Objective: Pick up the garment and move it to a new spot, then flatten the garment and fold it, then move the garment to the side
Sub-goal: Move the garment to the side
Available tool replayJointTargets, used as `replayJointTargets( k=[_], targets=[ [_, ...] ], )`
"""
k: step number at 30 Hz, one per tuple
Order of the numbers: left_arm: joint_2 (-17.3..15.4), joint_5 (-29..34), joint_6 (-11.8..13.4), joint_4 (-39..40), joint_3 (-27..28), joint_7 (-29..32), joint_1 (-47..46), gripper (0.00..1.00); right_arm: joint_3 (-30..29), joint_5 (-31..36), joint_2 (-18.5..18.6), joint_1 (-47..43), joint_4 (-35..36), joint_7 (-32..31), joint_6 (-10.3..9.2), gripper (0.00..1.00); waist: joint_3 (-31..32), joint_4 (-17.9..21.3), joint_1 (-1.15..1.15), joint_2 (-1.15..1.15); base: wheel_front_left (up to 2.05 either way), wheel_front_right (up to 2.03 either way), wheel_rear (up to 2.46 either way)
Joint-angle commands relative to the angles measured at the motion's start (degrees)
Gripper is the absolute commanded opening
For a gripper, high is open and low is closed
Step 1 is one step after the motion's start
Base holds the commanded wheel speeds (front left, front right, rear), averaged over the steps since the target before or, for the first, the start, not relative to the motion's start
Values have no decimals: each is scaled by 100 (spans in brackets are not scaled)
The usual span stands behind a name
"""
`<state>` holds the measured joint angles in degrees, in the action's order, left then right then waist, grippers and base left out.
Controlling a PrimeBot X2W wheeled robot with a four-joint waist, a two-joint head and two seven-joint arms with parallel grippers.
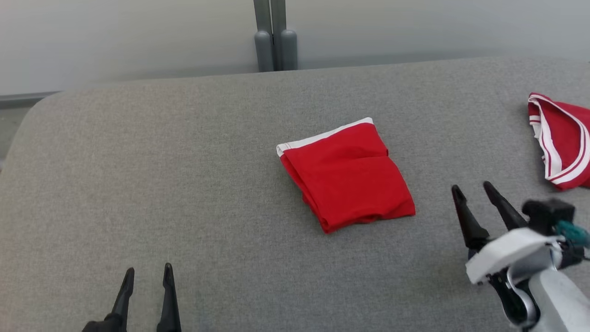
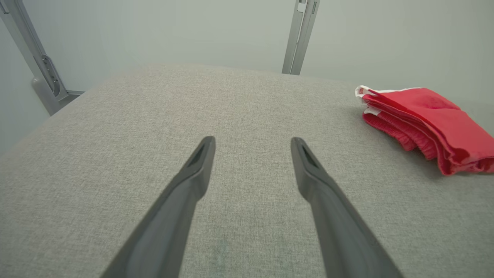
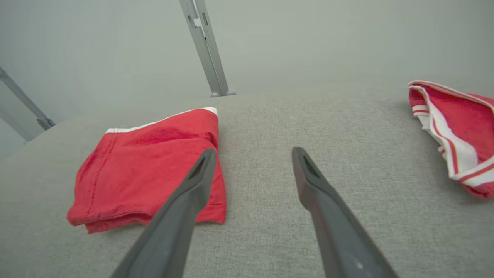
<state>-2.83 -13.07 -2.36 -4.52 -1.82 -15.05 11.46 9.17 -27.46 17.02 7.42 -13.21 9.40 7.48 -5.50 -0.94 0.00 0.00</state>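
Head view, one folded garment [image 1: 345,175], one striped garment [image 1: 564,138], two end effectors [image 1: 149,267] [image 1: 471,185]

Striped garment [image 1: 560,138] cut by right edge, left pincer [image 1: 149,268] base cropped

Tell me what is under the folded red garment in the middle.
The folded red garment lies flat on the grey fabric surface, with its own layers stacked beneath the top one. Anything between it and the surface is covered.
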Motion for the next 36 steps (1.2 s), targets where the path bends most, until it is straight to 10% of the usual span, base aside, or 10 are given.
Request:
replayJointTargets(
  k=[1, 7, 19, 21, 36],
  targets=[
    [-14, 56, -25, 5, -2, -14, -171, 100, 225, -146, 109, 397, -124, -388, 2, 100, -339, -162, 0, 0, 0, 0, 0],
    [-13, 4, -69, -100, -181, -14, -488, 100, 975, -1047, 268, 1702, -862, -1839, 1, 100, -791, -503, 0, 0, 0, 0, 0],
    [-13, -137, 46, -196, -420, -14, -650, 100, 1422, -2307, 272, 2701, -2101, -2719, 2, 100, -985, -956, 0, 0, 0, 0, 0],
    [-13, -134, 57, -168, -393, -14, -641, 100, 1389, -2586, 259, 2722, -2062, -2642, 2, 0, -1007, -912, 0, 0, 0, 0, 0],
    [-16, 242, -180, 57, -23, -13, -831, 100, 1110, -2734, 1907, 3453, -1607, -2380, 2, 0, -1752, 243, 0, 0, 0, 0, 0]
  ],
)
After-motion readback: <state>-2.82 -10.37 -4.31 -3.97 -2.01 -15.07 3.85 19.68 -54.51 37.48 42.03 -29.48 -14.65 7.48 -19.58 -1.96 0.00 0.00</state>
